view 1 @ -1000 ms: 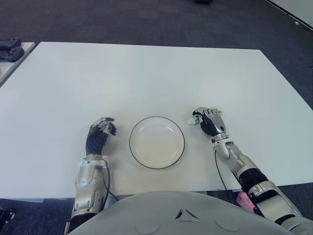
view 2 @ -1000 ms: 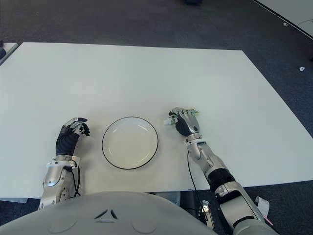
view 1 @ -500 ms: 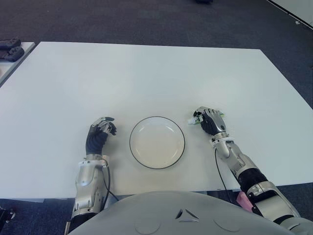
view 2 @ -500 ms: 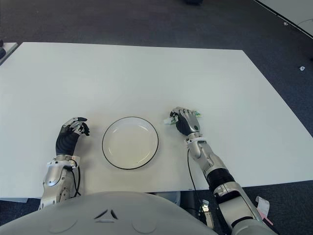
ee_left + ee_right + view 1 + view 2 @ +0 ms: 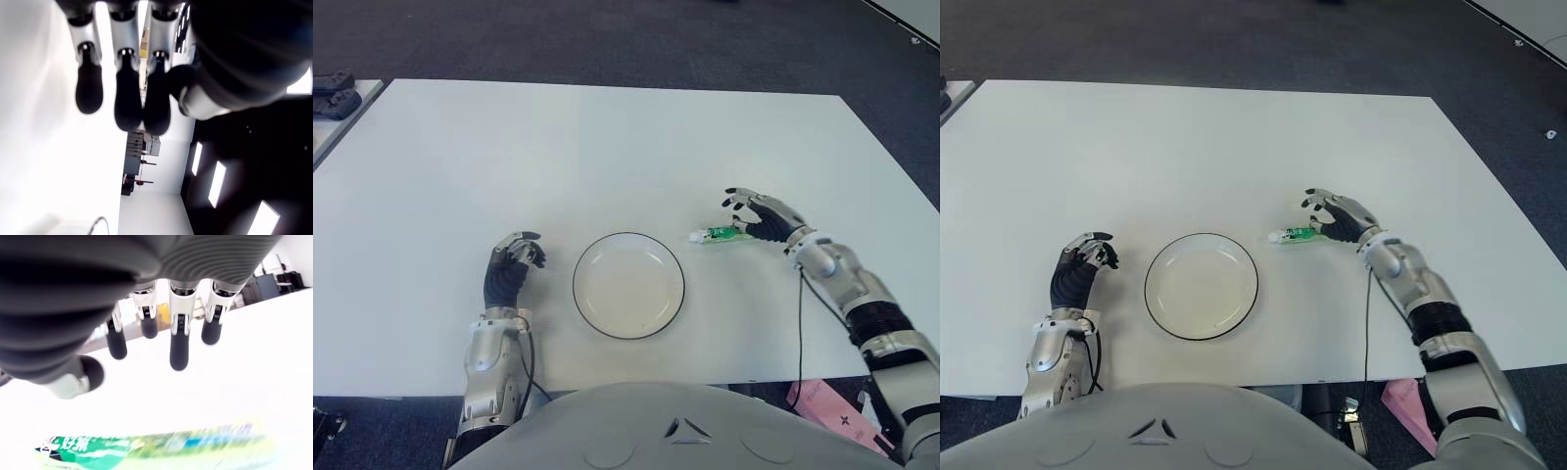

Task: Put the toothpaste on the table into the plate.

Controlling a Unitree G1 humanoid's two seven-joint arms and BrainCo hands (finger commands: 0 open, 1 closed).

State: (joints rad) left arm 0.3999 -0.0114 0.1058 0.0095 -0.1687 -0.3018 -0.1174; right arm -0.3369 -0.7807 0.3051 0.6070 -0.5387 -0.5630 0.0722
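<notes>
I saw the toothpaste [image 5: 719, 235] lying flat on the bench [image 5: 607, 157], long axis pointing toward the plate [image 5: 628, 285], just beside it. My right hand [image 5: 766, 217] hovered at its far end, fingers [image 5: 178, 340] spread and empty; the left hand [image 5: 512, 266] sat curled left of the plate

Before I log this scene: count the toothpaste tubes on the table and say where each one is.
1. The toothpaste lies flat on the table, just right of the plate, under the spread fingers of the right hand. None shows in the left hand.
</notes>
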